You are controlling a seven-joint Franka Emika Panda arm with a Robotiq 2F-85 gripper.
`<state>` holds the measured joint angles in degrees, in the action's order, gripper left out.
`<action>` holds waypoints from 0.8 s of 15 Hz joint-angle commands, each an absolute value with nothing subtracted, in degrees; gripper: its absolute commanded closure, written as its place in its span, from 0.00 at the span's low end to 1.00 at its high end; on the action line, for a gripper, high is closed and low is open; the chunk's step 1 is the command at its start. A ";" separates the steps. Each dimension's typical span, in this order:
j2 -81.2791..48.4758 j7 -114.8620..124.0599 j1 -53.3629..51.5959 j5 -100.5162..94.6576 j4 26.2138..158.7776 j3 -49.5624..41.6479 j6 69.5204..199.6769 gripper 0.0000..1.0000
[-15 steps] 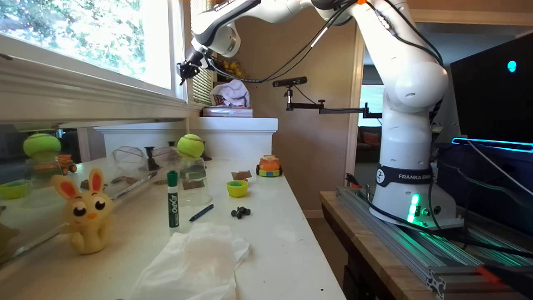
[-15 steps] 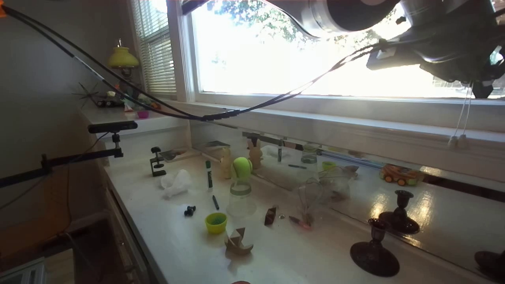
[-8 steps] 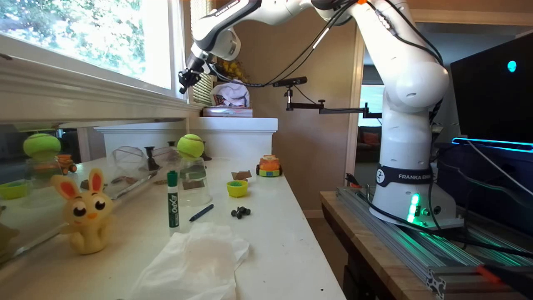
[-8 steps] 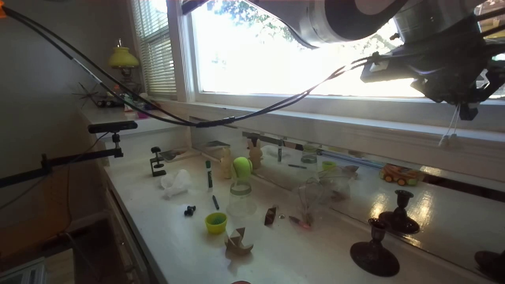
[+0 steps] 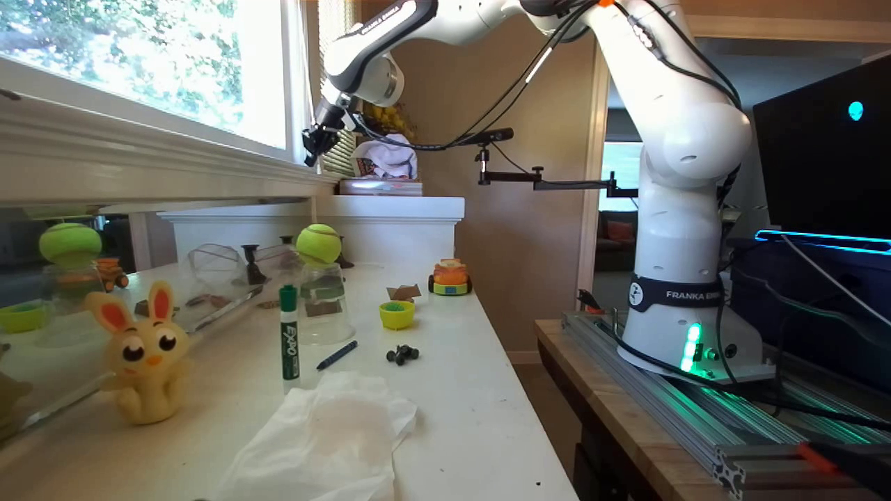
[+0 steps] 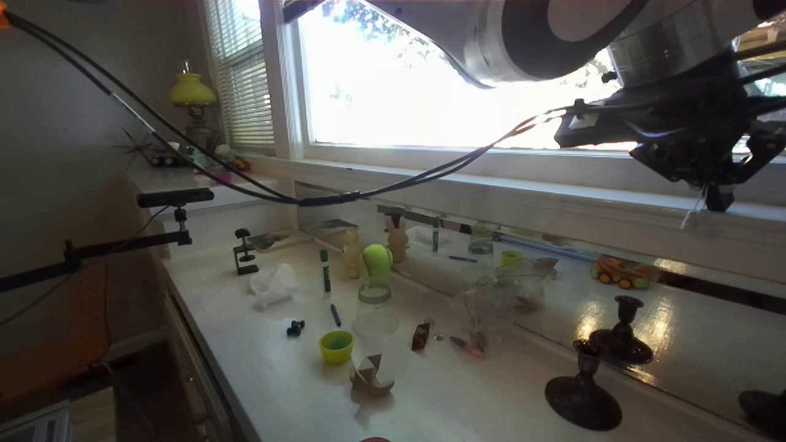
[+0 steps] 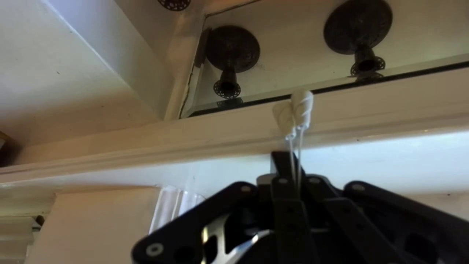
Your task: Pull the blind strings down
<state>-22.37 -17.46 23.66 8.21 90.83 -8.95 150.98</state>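
Observation:
The blind strings are two thin pale cords (image 7: 300,146) with whitish end tassels (image 7: 302,106), seen in the wrist view. My gripper (image 7: 287,165) has its dark fingers together there, and the cords run in between them, with the tassels hanging free beyond the fingertips. In an exterior view the cords (image 6: 699,199) show as a short length below the gripper (image 6: 719,199), with a tassel (image 6: 689,220) in front of the window ledge. The gripper (image 5: 311,161) also shows near the window frame, pointing down, but the cords cannot be made out there. The upper cords are hidden behind the arm.
The window ledge (image 6: 552,190) runs just behind and below the gripper. Below are the white counter (image 6: 466,399), a dark candlestick (image 6: 583,387), a tennis ball (image 6: 376,261) on a clear cup and a yellow-green cup (image 6: 336,347). Black cables (image 6: 424,178) sag from the arm.
My gripper has moved down, closer to the window ledge. The tassels stay at about the same height and shift slightly left in an exterior view, with less cord visible below the gripper.

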 commanded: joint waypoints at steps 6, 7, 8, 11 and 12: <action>-17.74 -13.36 20.47 0.80 92.31 -12.59 149.32 0.34; -16.91 -12.76 20.01 -0.24 92.30 -13.06 149.10 0.27; -16.24 -12.61 19.82 -0.72 92.29 -13.22 149.06 0.19; -14.28 -12.43 19.31 -1.86 91.92 -13.67 148.82 0.01; -13.74 -12.37 19.19 -2.09 91.77 -13.87 148.92 0.00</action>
<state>-16.71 -14.58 20.24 0.59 90.82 -12.80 150.21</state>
